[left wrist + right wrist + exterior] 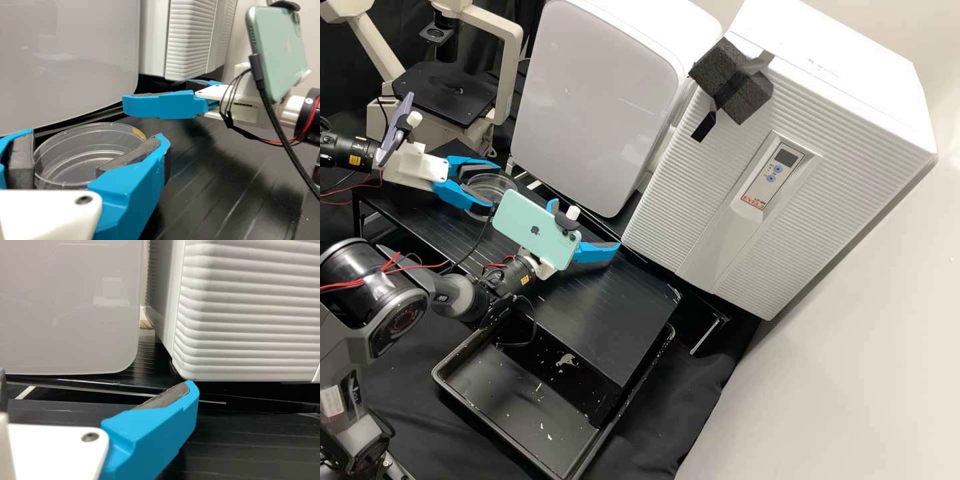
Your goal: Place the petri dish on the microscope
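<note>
One petri dish (pixel 80 157) looks rnd & clear.

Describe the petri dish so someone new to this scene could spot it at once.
In the high view, start at the large white appliance with the smooth, blank front. Just below that front's lower left corner, at the left gripper, is the petri dish. It is round, shallow and see-through, unlike the opaque green phone nearby.
</note>
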Action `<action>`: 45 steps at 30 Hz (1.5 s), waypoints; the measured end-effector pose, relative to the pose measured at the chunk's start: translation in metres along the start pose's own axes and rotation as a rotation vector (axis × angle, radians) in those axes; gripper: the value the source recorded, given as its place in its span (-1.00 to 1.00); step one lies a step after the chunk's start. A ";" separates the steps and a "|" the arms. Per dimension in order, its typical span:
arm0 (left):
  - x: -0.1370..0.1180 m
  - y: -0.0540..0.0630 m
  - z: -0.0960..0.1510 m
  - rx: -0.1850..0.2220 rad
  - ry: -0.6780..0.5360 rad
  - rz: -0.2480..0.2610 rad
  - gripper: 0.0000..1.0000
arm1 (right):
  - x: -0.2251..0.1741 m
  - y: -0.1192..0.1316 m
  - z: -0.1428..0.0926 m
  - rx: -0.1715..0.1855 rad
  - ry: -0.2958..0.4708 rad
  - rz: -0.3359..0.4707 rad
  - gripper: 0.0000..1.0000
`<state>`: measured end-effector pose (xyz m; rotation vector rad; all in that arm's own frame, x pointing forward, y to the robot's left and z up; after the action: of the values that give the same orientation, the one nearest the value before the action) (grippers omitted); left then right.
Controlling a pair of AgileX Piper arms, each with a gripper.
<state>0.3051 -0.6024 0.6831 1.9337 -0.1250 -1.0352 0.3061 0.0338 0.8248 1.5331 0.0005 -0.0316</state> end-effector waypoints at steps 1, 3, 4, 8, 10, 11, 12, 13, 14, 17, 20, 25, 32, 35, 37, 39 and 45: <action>-0.001 -0.002 0.000 -0.002 0.000 -0.005 -1.00 | 0.000 0.000 0.000 0.000 0.000 0.000 1.00; -0.002 -0.004 0.000 -0.004 0.002 -0.013 -1.00 | 0.000 0.000 0.000 0.000 0.000 0.000 1.00; -0.002 -0.004 0.000 0.000 0.002 -0.012 -1.00 | 0.000 0.000 0.000 0.000 0.000 0.000 1.00; -0.003 -0.007 0.000 -0.005 0.005 -0.019 -1.00 | 0.000 0.000 0.000 0.000 0.000 0.000 1.00; -0.003 -0.007 0.000 -0.005 0.005 -0.020 -1.00 | 0.000 0.000 0.000 0.000 0.000 0.000 1.00; -0.003 -0.007 0.000 -0.005 0.005 -0.020 -1.00 | 0.000 0.000 0.000 0.000 0.000 0.000 1.00; -0.003 -0.007 0.000 -0.005 0.005 -0.020 -1.00 | 0.000 0.000 0.000 0.000 0.000 0.000 1.00; -0.003 -0.007 0.000 -0.005 0.006 -0.021 -1.00 | 0.000 0.000 0.000 0.000 0.000 0.000 1.00; -0.003 -0.007 0.000 -0.005 0.006 -0.021 -1.00 | 0.000 0.000 0.000 0.000 0.000 0.000 1.00; -0.003 -0.007 0.000 -0.004 0.005 -0.022 1.00 | 0.000 0.000 0.000 0.000 0.000 0.000 1.00; -0.003 -0.007 0.000 -0.004 0.005 -0.022 1.00 | 0.000 0.000 0.000 0.000 0.000 0.000 1.00; -0.003 -0.007 0.000 -0.003 0.005 -0.022 1.00 | 0.000 0.000 0.000 0.000 0.000 0.000 1.00; -0.004 -0.010 0.000 0.026 0.007 -0.028 1.00 | 0.000 0.000 0.000 0.000 0.000 0.000 1.00; -0.004 -0.010 0.001 0.047 0.005 -0.029 1.00 | 0.000 0.000 0.000 0.000 0.000 0.000 1.00; -0.004 -0.010 0.000 0.055 0.006 -0.028 1.00 | 0.000 0.000 0.000 0.000 0.000 0.000 1.00; -0.003 -0.010 0.001 0.067 0.003 -0.030 1.00 | 0.000 0.000 0.000 0.000 0.000 0.000 1.00; -0.001 -0.015 -0.001 0.067 0.018 -0.037 1.00 | 0.000 0.000 0.000 0.000 0.000 0.000 1.00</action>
<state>0.3007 -0.5921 0.6726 2.0115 -0.1157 -1.0499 0.3061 0.0338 0.8248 1.5331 0.0005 -0.0316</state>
